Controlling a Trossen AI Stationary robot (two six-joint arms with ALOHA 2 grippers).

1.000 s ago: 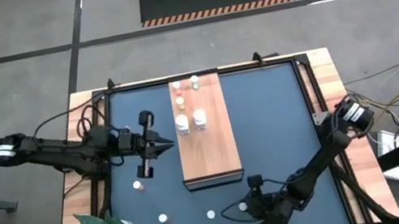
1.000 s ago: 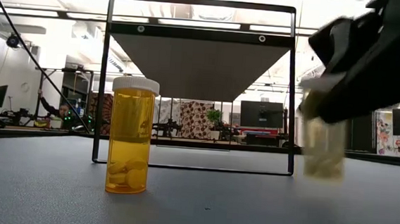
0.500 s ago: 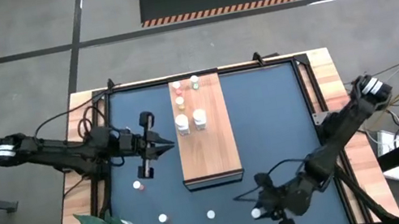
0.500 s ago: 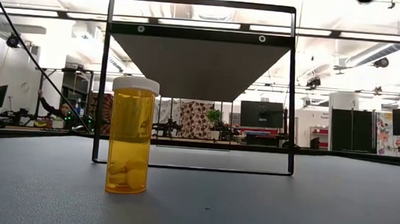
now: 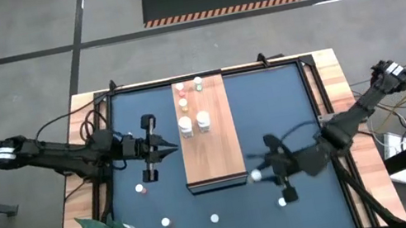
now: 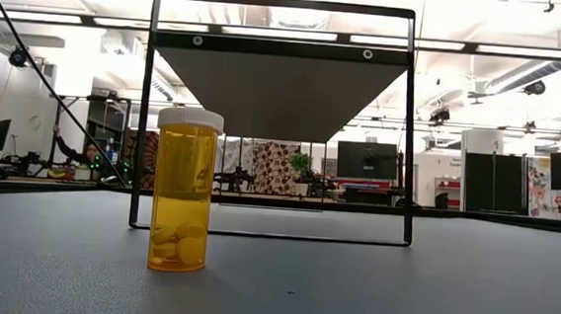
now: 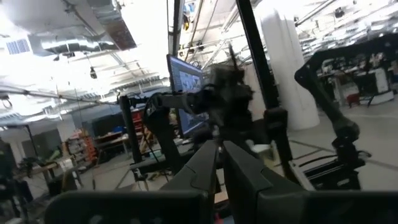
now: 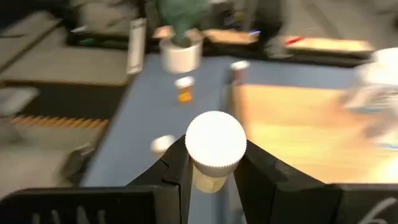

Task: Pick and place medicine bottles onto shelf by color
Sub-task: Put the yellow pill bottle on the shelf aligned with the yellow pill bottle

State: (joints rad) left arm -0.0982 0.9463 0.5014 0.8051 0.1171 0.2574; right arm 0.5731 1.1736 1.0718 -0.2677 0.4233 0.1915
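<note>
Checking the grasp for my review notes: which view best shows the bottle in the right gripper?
The right wrist view: the white-capped bottle sits clamped between the right gripper's fingers. The high view shows only a small white cap at the gripper. The low and left wrist views miss it.

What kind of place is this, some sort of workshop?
Probably a robotics lab in a large open workspace. Two dark robot arms work at a table with a dark mat, a wooden shelf and small medicine bottles; beyond it stand monitors, desks and bright ceiling lights.
</note>
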